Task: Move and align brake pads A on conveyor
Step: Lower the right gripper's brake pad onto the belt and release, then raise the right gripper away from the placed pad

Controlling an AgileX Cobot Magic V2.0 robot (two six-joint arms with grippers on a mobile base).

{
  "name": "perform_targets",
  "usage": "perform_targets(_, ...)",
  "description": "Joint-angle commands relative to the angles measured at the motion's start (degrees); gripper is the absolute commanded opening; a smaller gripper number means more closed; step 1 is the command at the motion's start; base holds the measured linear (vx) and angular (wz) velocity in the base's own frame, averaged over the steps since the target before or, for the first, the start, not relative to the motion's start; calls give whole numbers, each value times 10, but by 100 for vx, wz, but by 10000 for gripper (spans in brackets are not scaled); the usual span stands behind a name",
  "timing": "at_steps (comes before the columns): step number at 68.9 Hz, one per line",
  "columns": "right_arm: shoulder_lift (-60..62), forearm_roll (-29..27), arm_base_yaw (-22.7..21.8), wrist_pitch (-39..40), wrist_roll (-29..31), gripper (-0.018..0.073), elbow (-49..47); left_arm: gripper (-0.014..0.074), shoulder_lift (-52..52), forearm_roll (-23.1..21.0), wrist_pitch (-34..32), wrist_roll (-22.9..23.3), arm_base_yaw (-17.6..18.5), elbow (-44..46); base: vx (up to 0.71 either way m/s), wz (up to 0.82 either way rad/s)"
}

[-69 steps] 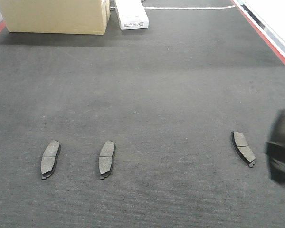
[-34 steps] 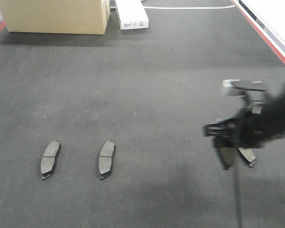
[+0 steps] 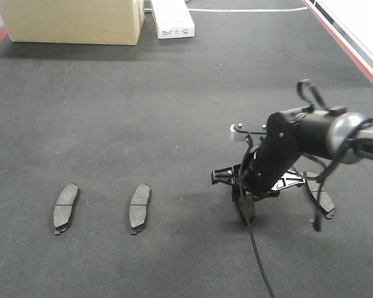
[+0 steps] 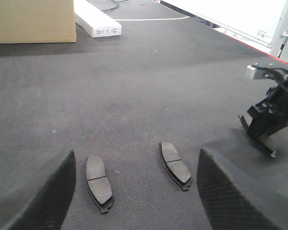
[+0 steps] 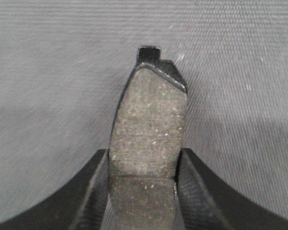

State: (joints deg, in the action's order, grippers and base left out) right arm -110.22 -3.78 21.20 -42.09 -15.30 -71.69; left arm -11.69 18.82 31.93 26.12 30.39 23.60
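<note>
Two brake pads (image 3: 66, 207) (image 3: 139, 207) lie side by side at the left of the dark conveyor (image 3: 174, 112). The right tool (image 3: 244, 206) holds a third pad (image 3: 245, 210) low over the belt; a fourth (image 3: 324, 198) lies just beyond it.

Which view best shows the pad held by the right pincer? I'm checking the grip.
The right wrist view: the flat dark grey brake pad fills it, clamped between both fingers. The front view shows it small and edge-on; the left wrist view partly hides it.

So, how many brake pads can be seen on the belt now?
4. Two lie side by side at the left, one and its neighbour. One is gripped in the right hand. One lies at the right, partly hidden behind the arm.
</note>
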Motion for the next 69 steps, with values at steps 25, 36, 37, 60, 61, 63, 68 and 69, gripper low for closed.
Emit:
perform_targets(25, 39, 47, -5, 11, -18, 536, -35, 513, -5, 6, -38, -1, 2, 13, 0, 0)
perform_targets(36, 76, 58, -26, -27, 15, 536, -34, 513, -5, 6, -38, -1, 2, 13, 0, 0)
perform_targets(37, 81, 56, -30, -30, 24, 536, -32, 513, -5, 6, -38, -1, 2, 13, 0, 0)
perform_targets(60, 269, 29, -126, 10, 146, 536, 64, 513, -5, 6, -39, -1, 2, 13, 0, 0)
perform_targets(61, 280, 31, -126, 17, 149, 536, 71, 513, -5, 6, -39, -1, 2, 13, 0, 0)
perform_targets(63, 302, 38, -126, 27, 153, 536, 85, 513, -5, 6, -39, -1, 2, 13, 0, 0)
perform_targets(68, 363, 38, -120, 68, 168, 536, 124, 513, -5, 6, -39, -1, 2, 13, 0, 0)
perform_targets(69, 374, 34, -118, 76, 171, 536, 135, 513, -5, 6, -39, -1, 2, 13, 0, 0)
